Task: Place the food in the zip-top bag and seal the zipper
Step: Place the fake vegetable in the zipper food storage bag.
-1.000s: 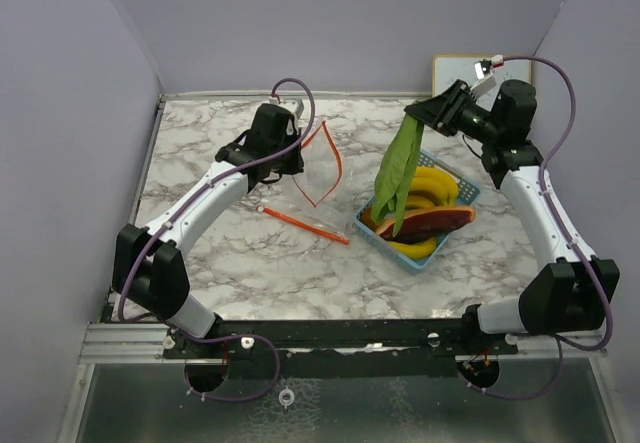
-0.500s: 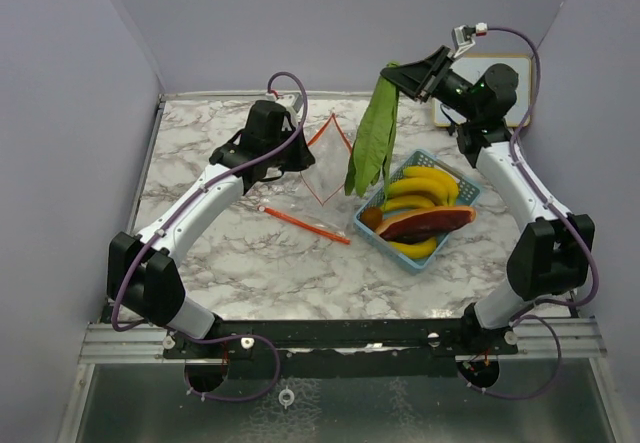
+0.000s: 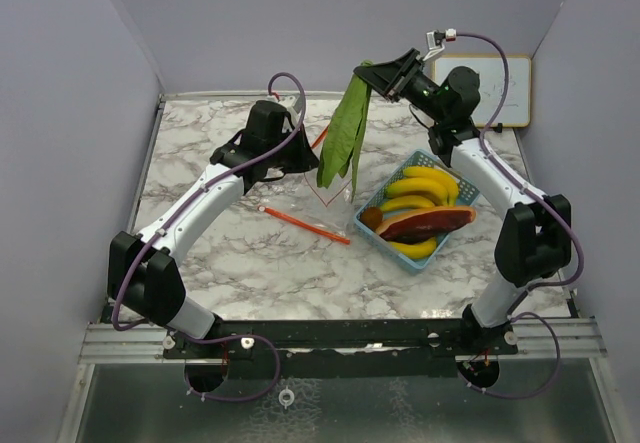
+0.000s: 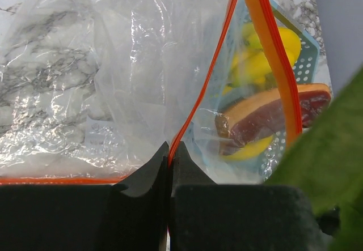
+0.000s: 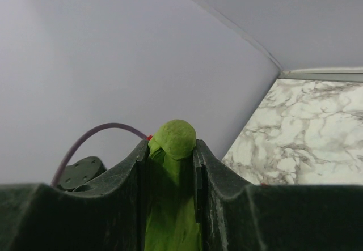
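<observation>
My right gripper (image 3: pixel 372 71) is shut on the stem end of the green leaves (image 3: pixel 342 135), which hang high over the back of the table, above the bag's mouth; the wrist view shows the green stem (image 5: pixel 172 143) pinched between the jaws. My left gripper (image 3: pixel 300 148) is shut on the orange zipper rim (image 4: pixel 195 106) of the clear zip-top bag (image 3: pixel 318 178) and holds it up open. Yellow bananas (image 3: pixel 420 185) and a red-brown flat piece (image 3: pixel 425 223) lie in the light blue basket (image 3: pixel 365 231). The left wrist view shows bananas (image 4: pixel 266 55) through the bag.
A small whiteboard (image 3: pixel 500 88) leans on the back wall at the right. The bag's lower zipper strip (image 3: pixel 305 223) lies on the marble table (image 3: pixel 240 263). Purple walls close in the left, back and right sides.
My right arm has swung left and up, carrying the green leaves from over the basket to above the bag. The left gripper has stayed put, holding the bag rim.
</observation>
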`<state>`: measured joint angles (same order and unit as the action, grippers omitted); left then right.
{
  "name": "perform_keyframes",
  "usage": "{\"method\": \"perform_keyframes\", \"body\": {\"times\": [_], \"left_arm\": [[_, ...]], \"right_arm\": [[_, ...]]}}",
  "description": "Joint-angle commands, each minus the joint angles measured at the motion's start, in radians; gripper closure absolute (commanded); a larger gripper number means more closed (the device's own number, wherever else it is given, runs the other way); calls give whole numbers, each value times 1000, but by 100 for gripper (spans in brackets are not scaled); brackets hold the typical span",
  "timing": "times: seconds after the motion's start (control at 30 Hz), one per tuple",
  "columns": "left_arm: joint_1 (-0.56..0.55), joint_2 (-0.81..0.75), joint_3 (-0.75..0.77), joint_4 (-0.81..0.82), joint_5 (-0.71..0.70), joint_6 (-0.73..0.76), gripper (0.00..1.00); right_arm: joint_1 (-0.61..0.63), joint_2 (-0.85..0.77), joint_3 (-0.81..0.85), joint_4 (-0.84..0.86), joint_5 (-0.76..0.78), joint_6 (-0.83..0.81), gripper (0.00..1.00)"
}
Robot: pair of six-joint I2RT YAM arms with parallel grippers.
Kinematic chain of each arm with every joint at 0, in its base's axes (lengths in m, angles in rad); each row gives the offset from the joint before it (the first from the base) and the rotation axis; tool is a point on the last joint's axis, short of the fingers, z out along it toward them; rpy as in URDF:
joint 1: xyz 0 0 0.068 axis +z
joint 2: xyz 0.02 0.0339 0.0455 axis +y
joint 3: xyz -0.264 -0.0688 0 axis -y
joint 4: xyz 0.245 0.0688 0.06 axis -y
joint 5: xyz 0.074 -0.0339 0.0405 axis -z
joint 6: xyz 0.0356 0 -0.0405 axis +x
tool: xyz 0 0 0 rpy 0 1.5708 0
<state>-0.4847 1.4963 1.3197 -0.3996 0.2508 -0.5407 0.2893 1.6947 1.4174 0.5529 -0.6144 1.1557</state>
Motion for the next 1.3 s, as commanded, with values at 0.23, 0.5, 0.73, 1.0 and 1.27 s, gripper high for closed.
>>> {"method": "perform_keyframes", "body": {"times": [0.23, 0.5, 0.73, 1.0, 1.27], "left_arm": [[-1, -14, 67, -14, 93, -51, 100], [-2, -13, 39, 3, 108, -67, 100], [-2, 13, 74, -18, 95, -52, 100], [-2, 48, 136, -48, 80, -57, 100], [-4, 110, 186, -44, 136, -88, 100]], "right_arm": [[48, 27, 37, -205, 343, -294, 98], [104, 10, 92, -448, 630, -313, 98], [224, -64, 45, -452, 756, -588, 98], [383, -223, -173, -433, 940, -791, 98], [412, -181, -131, -335, 1099, -833, 98]]}}
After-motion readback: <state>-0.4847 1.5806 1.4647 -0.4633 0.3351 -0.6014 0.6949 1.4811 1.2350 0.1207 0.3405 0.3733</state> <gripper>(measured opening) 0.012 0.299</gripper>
